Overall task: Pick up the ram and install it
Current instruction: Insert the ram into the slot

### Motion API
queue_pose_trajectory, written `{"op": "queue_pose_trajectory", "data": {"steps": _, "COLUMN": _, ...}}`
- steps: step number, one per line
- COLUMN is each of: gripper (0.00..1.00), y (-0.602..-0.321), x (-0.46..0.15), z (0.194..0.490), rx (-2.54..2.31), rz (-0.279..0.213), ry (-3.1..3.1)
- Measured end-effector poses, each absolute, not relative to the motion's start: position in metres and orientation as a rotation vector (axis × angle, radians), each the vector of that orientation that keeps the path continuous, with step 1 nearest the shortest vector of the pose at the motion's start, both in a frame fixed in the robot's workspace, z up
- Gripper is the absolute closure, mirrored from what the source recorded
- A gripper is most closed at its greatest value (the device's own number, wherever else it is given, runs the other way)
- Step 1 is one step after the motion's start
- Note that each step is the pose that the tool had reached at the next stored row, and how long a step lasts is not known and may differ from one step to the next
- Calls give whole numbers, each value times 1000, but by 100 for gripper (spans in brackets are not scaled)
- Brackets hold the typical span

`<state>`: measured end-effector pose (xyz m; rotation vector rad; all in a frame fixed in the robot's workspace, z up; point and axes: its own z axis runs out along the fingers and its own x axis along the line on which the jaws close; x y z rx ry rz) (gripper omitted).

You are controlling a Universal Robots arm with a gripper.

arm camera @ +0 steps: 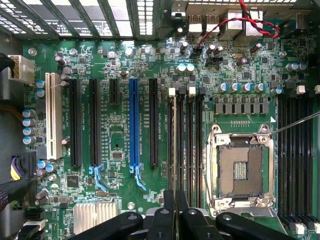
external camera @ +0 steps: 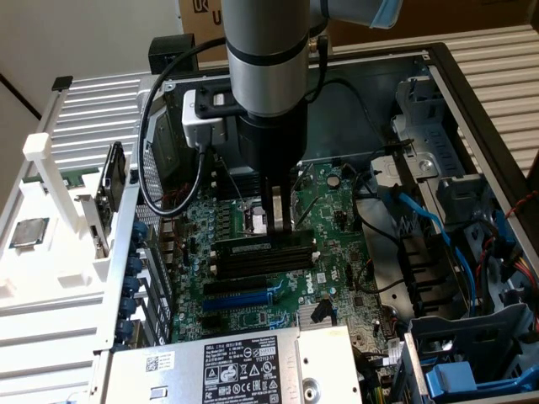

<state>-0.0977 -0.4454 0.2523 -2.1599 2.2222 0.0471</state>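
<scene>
Behind the open computer case [external camera: 438,67] sit cardboard boxes [external camera: 472,17] and ribbed white panels [external camera: 501,55]. Your ram [external camera: 257,247] appears to stand on edge along one of the black memory slots [arm camera: 192,150] beside the processor socket [arm camera: 241,170]; you can't tell which slot, or whether it is seated. Your gripper [external camera: 280,225], fingers drawn narrow, looks pinched on the stick's top edge near mid-length. Treat it as light, stiff and thin, yet fragile: expect it to skew or crack if twisted, and keep off its chips and contacts. Take the flat faces at the upper edge, centred. Around it spreads the green motherboard [arm camera: 120,140].
</scene>
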Motion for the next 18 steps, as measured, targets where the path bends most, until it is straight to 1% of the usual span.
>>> {"op": "queue_pose_trajectory", "data": {"steps": 18, "gripper": 87, "y": -441, "x": -98, "z": 248, "rx": -2172, "rz": 45, "ry": 2213}}
